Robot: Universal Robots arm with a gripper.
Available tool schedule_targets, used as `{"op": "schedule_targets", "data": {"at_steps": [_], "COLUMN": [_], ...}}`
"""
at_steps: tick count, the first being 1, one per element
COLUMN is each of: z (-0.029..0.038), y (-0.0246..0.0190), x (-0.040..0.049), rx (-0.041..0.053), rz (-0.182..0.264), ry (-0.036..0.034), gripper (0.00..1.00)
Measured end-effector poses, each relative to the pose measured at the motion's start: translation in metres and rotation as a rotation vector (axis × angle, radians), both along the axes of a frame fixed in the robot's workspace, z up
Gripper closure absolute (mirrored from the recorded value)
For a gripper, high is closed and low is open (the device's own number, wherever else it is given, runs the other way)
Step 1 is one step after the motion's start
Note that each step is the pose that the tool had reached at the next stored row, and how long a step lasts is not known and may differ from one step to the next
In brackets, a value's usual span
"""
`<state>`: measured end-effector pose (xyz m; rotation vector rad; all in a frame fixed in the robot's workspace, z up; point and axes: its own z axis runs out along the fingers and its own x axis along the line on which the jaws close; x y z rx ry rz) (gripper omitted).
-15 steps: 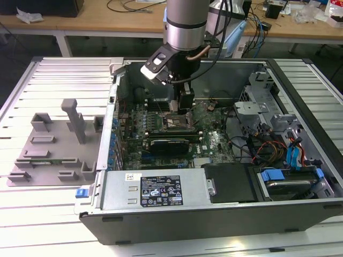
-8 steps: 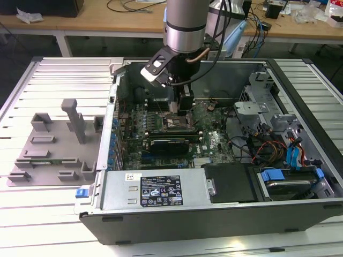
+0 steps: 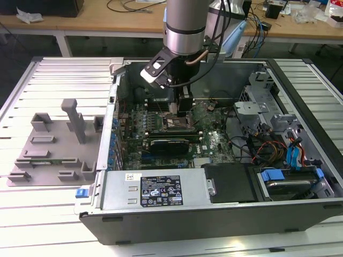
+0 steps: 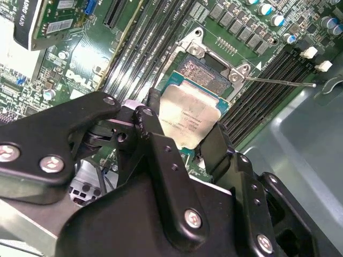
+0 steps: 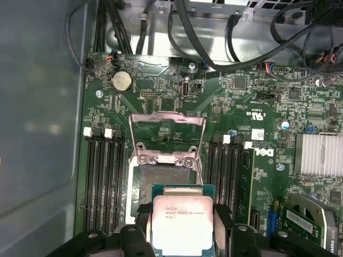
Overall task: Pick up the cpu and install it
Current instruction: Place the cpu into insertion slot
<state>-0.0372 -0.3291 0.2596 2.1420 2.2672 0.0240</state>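
Observation:
The cpu, a small square chip with a silver top plate, sits between my gripper's two black fingers, one on each of two opposite edges. My gripper is shut on it. It hangs low over the motherboard inside the open computer case. The open socket lies just beyond the chip's edge, with its metal load plate raised. I cannot tell whether the chip touches the socket.
Memory slots flank the socket on both sides, and a thin socket lever sticks out sideways. Cables and a finned heatsink are nearby. A grey fixture tray lies outside the case at the exterior view's left.

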Motion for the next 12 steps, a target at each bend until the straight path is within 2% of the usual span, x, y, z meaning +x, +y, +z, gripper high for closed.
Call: {"op": "schedule_targets", "data": {"at_steps": [12], "z": [-0.0202], "y": [0.0025], "x": [0.0001], "rx": [0.0016], "rz": [-0.018], "ry": [0.0000], "gripper": [0.45]}}
